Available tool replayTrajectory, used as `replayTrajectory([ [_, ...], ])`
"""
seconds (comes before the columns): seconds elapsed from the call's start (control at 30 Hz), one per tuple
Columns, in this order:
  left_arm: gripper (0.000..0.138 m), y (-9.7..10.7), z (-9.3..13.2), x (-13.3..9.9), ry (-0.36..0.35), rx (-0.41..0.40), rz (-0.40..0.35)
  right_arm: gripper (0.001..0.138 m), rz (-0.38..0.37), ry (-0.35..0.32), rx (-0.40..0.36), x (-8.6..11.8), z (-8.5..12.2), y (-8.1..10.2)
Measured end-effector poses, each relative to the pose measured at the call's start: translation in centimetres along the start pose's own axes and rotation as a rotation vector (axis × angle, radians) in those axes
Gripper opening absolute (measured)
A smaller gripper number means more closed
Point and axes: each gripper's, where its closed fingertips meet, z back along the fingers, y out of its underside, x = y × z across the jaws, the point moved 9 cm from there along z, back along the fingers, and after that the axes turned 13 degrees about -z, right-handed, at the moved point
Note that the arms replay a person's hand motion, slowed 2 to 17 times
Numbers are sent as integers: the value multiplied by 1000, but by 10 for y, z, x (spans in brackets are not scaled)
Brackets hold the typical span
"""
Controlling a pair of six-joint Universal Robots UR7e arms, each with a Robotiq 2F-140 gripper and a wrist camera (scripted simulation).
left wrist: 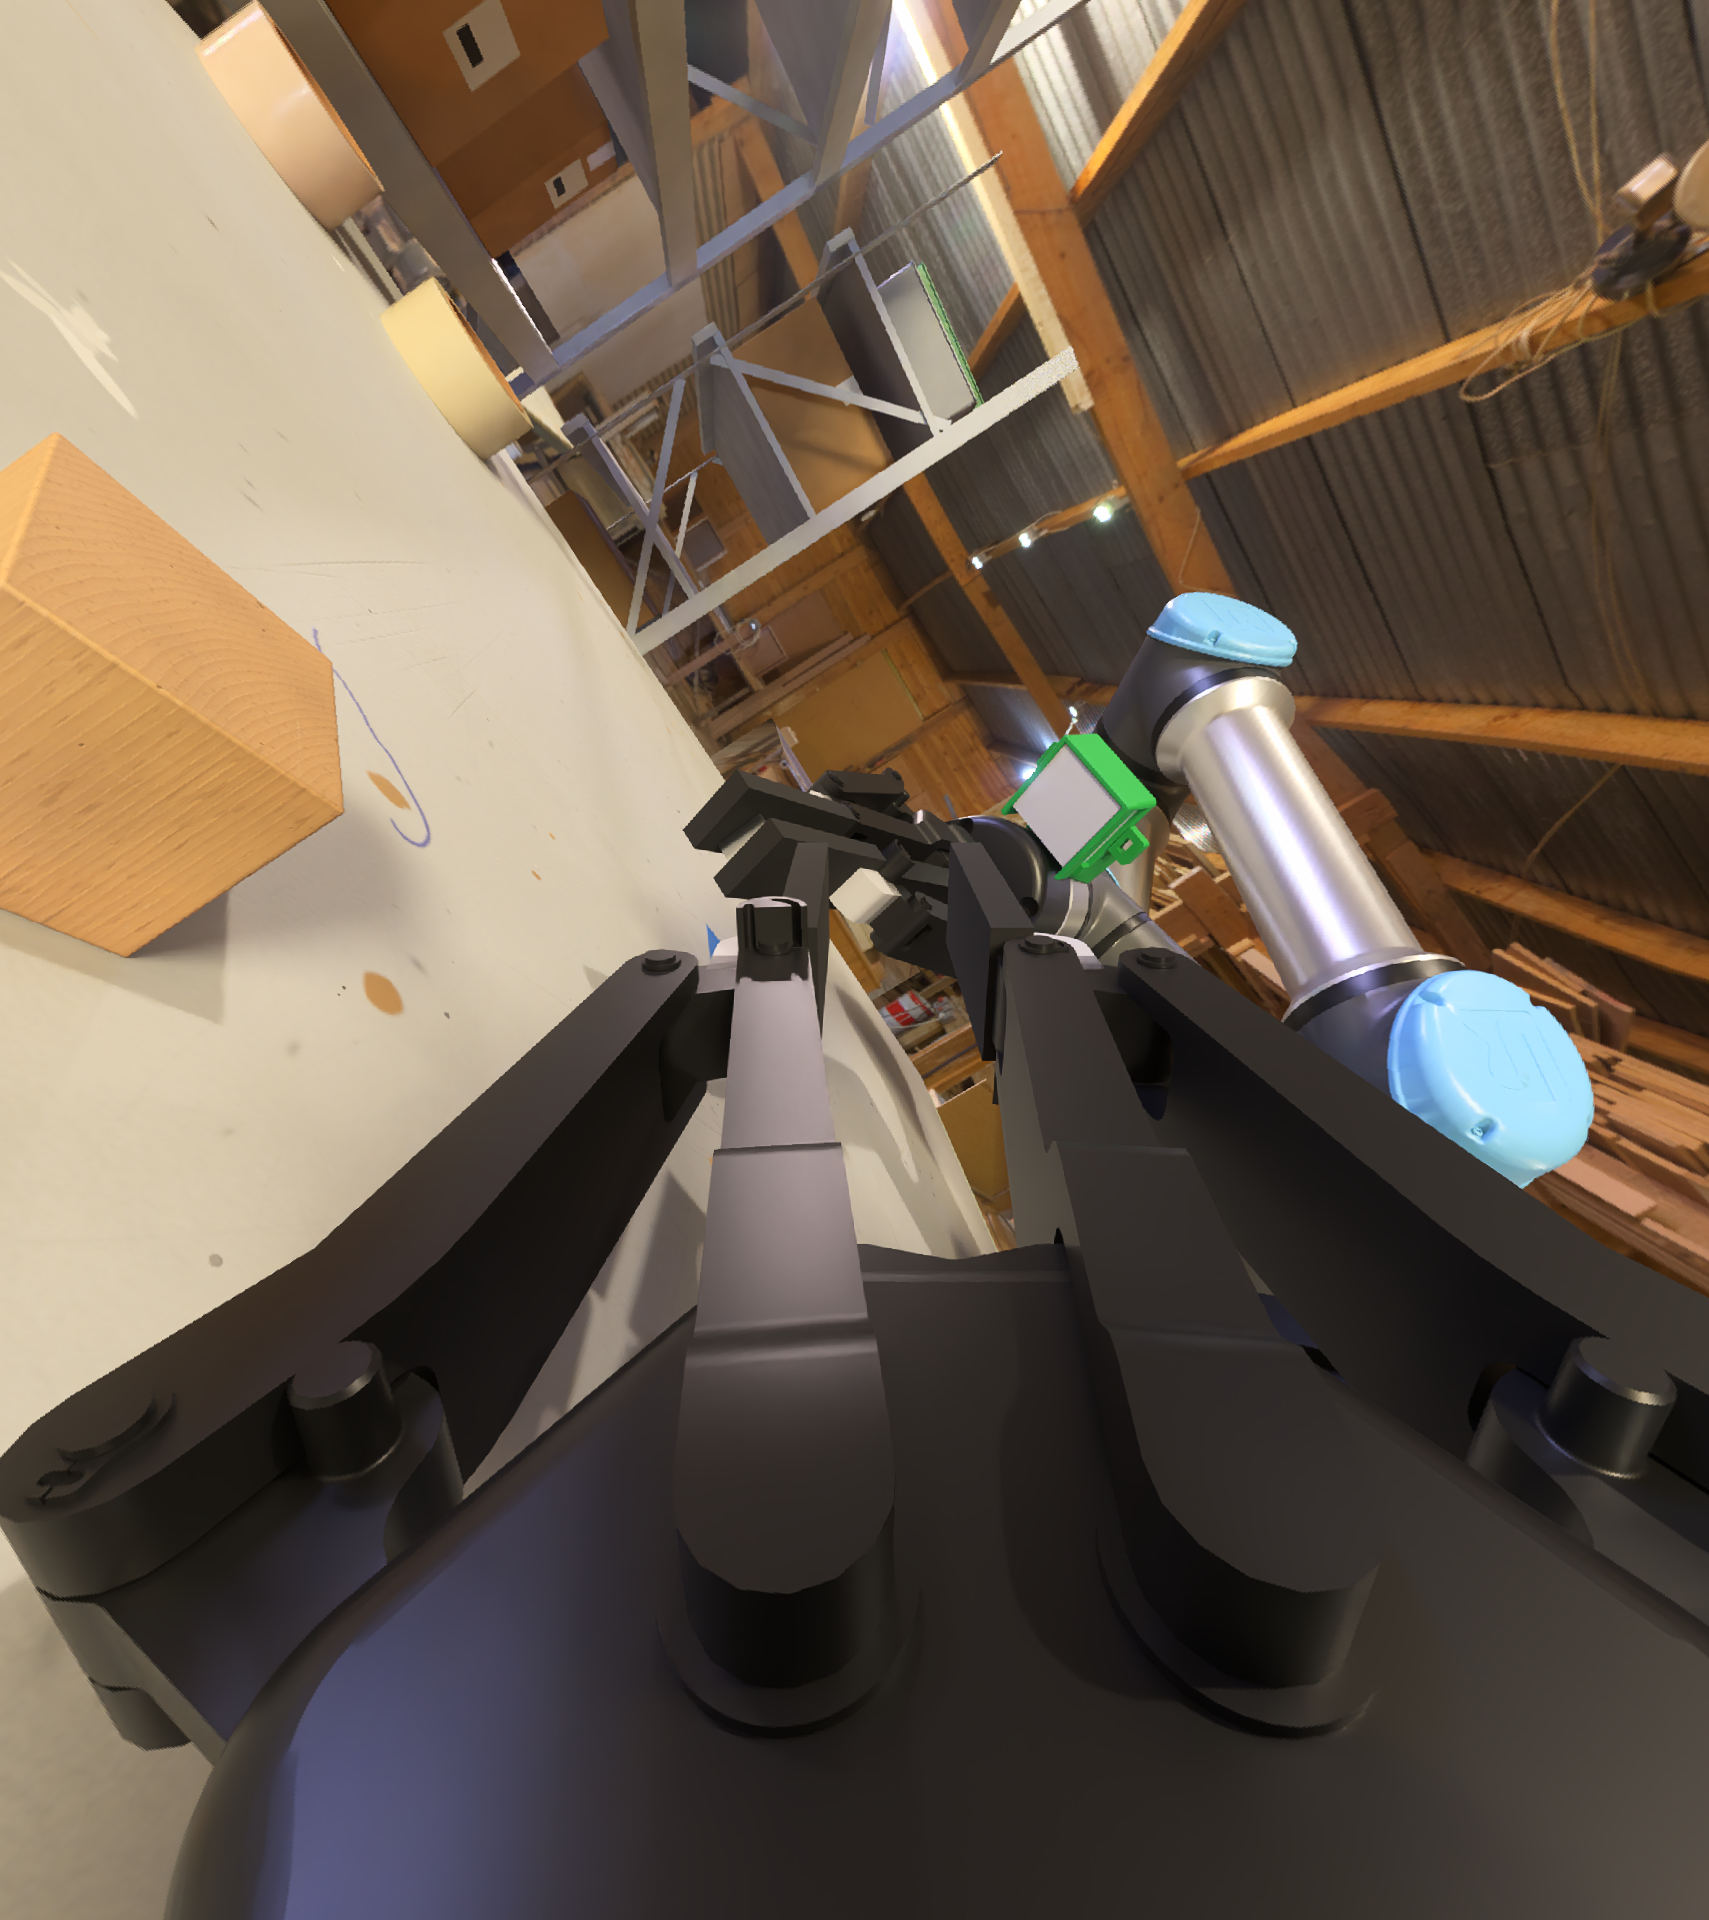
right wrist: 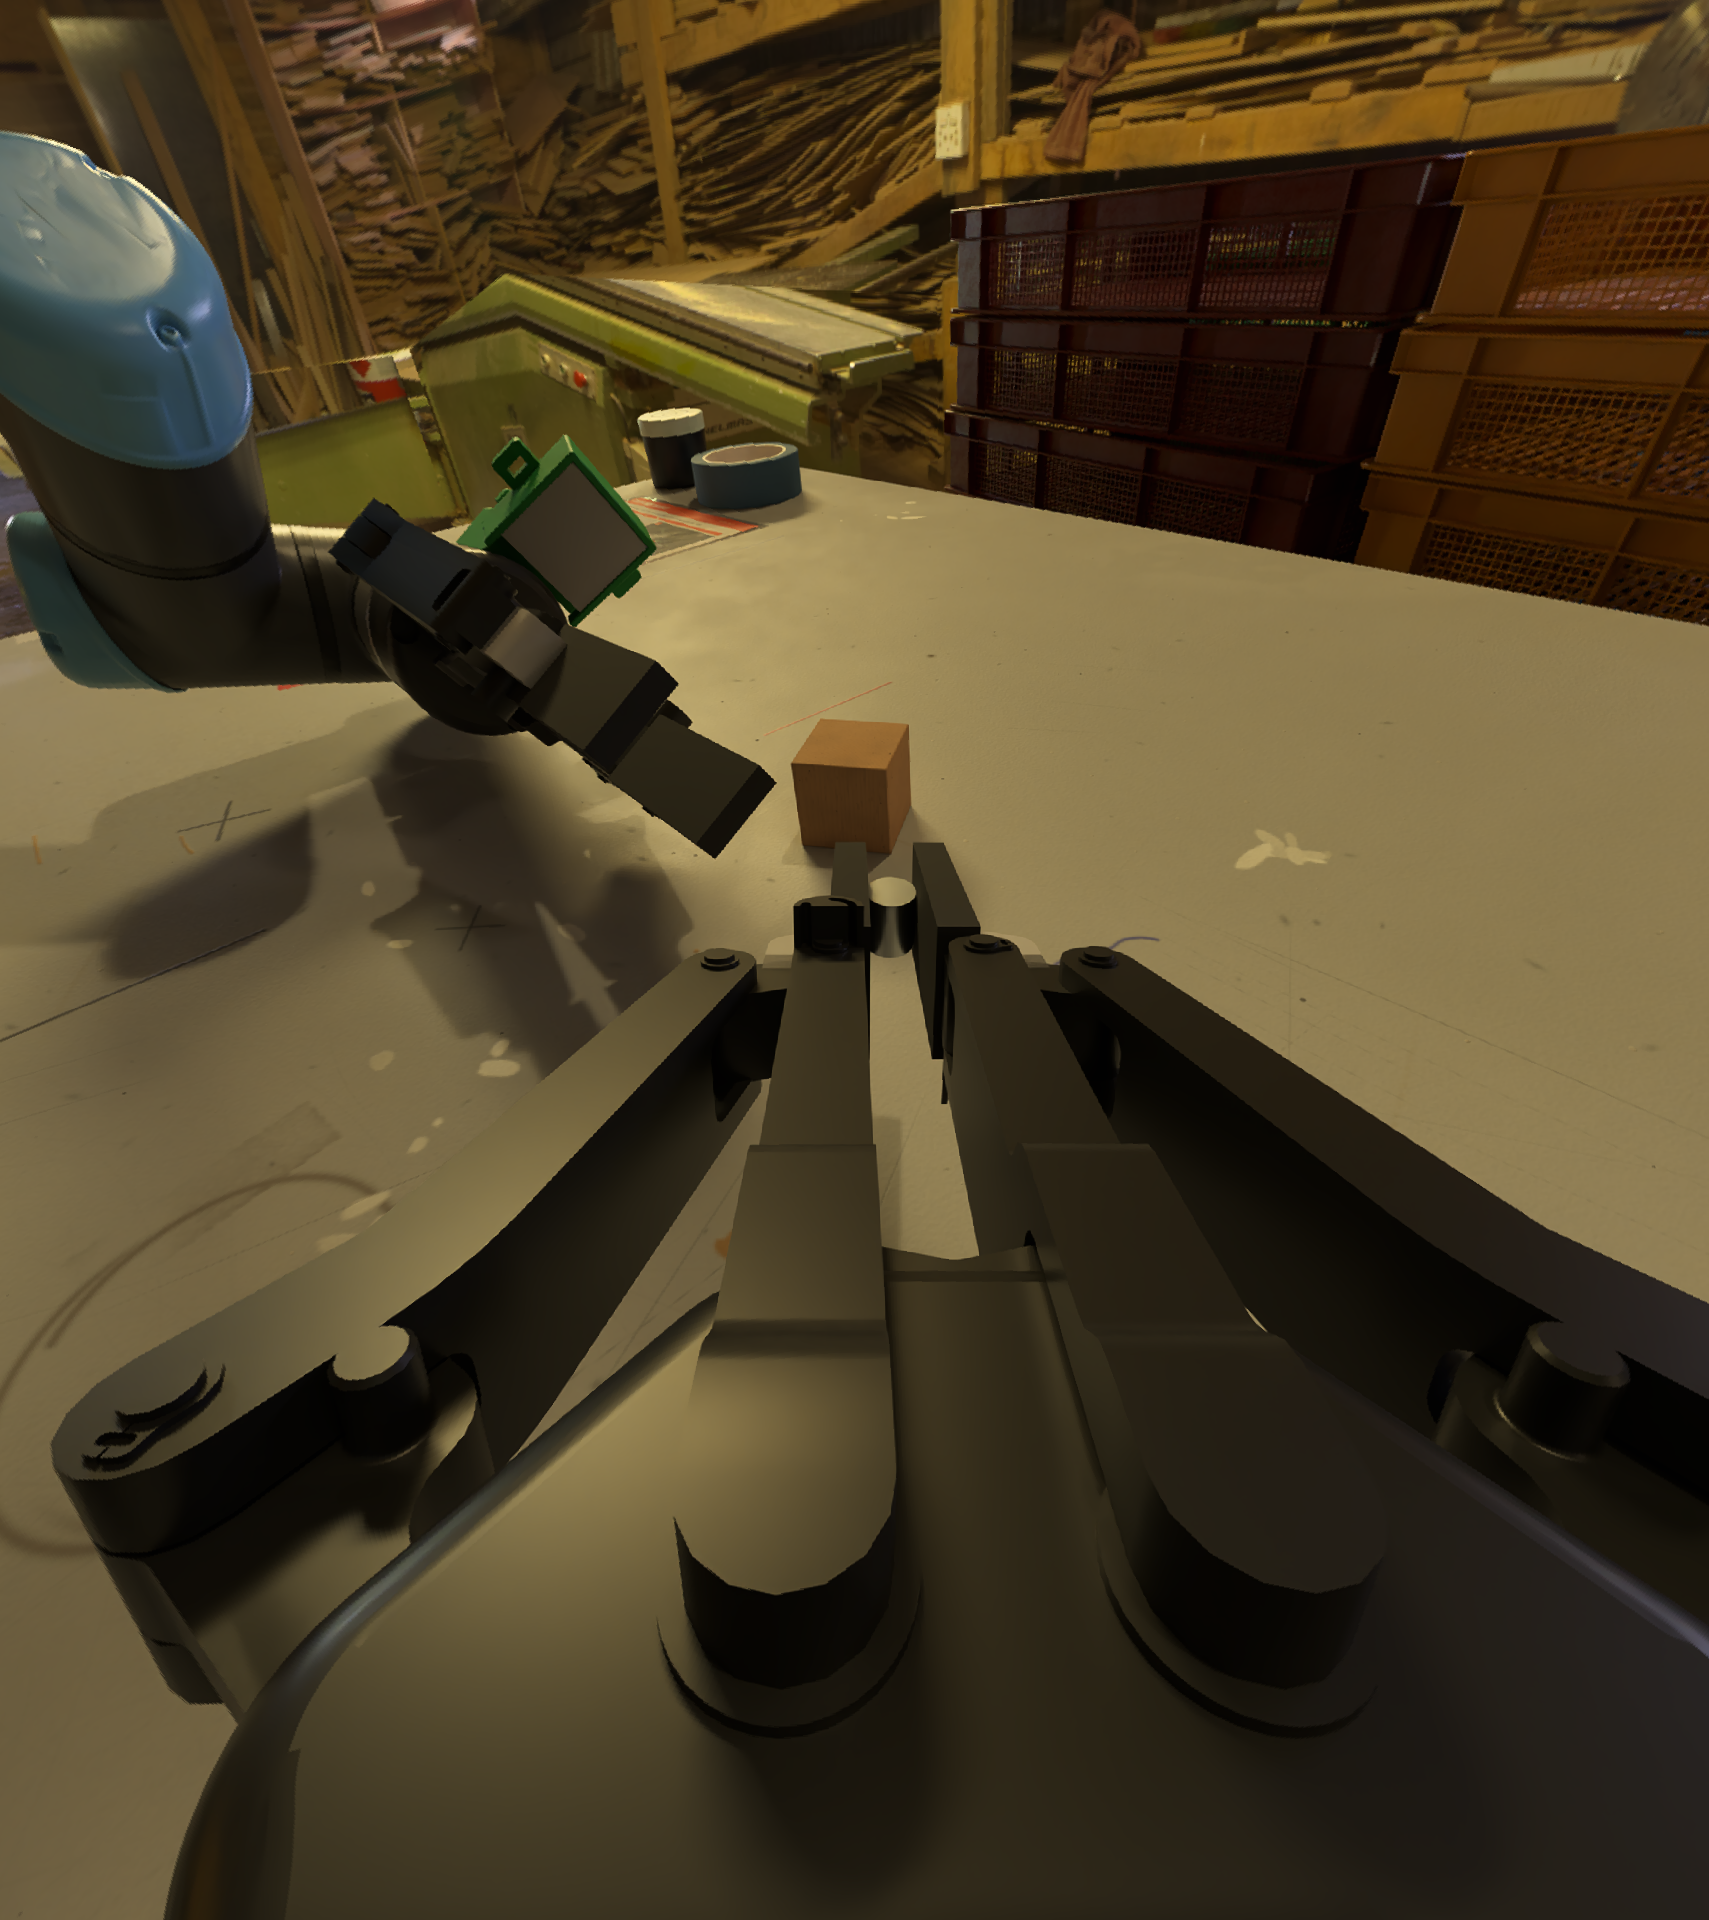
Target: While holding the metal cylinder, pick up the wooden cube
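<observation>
The wooden cube (right wrist: 850,784) stands on the grey table (right wrist: 1245,831). My right gripper (right wrist: 889,899) is shut on a small upright metal cylinder (right wrist: 894,916), held just in front of the cube. My left gripper (right wrist: 715,795) hangs tilted just left of the cube, apart from it. In the left wrist view the cube (left wrist: 102,707) lies to the left of my left gripper (left wrist: 891,914), whose jaws stand a narrow gap apart with nothing between them. The right gripper (left wrist: 788,831) shows just beyond; the cylinder is hidden there.
A blue tape roll (right wrist: 746,473), a black can with a white lid (right wrist: 671,447) and a flat red-and-white card (right wrist: 694,525) sit at the table's far edge. Stacked crates (right wrist: 1452,364) stand beyond the far right edge. The left arm (right wrist: 102,416) reaches in from the left.
</observation>
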Motion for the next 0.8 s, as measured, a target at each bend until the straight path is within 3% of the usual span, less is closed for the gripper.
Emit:
replayTrajectory([
  [0.8,31,0,0,-2,0,14,-24,12,-151,-53,12,-12,1,0],
])
